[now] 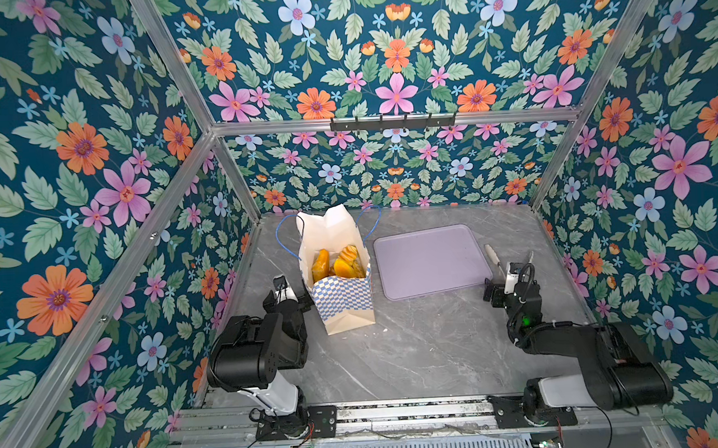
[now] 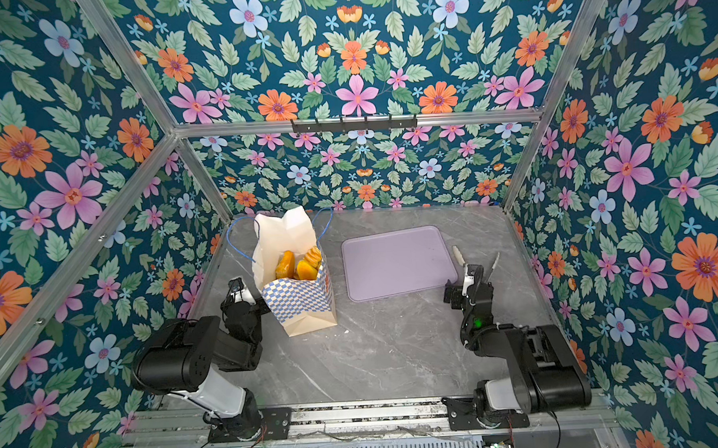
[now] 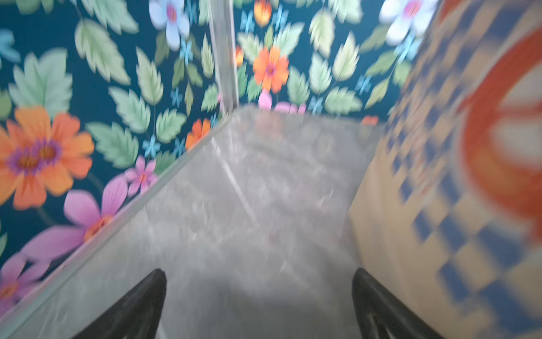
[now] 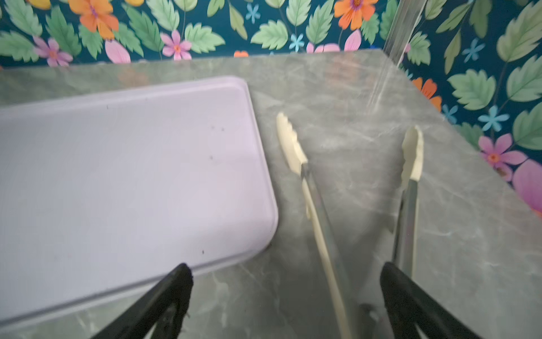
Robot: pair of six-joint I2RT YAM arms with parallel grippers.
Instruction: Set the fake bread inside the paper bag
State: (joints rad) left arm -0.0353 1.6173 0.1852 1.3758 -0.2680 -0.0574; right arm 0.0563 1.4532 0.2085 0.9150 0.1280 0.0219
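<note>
The paper bag (image 1: 344,300) stands upright at the left-middle of the table, mouth open, its blue cord handles hanging out to the sides. Several pieces of golden fake bread (image 1: 321,263) lie inside it, seen in both top views (image 2: 286,265). My left gripper (image 3: 259,281) is low over the table just left of the bag, open with nothing between its fingers; the bag's chequered side (image 3: 440,190) fills the right of that blurred wrist view. My right gripper (image 4: 286,276) is open, low beside the tray's near right corner.
A flat lilac tray (image 1: 430,263) lies right of the bag with nothing on it. Cream-tipped metal tongs (image 4: 291,143) rest spread on the table beyond my right gripper, one arm running between its fingers. Flowered walls enclose the table on three sides.
</note>
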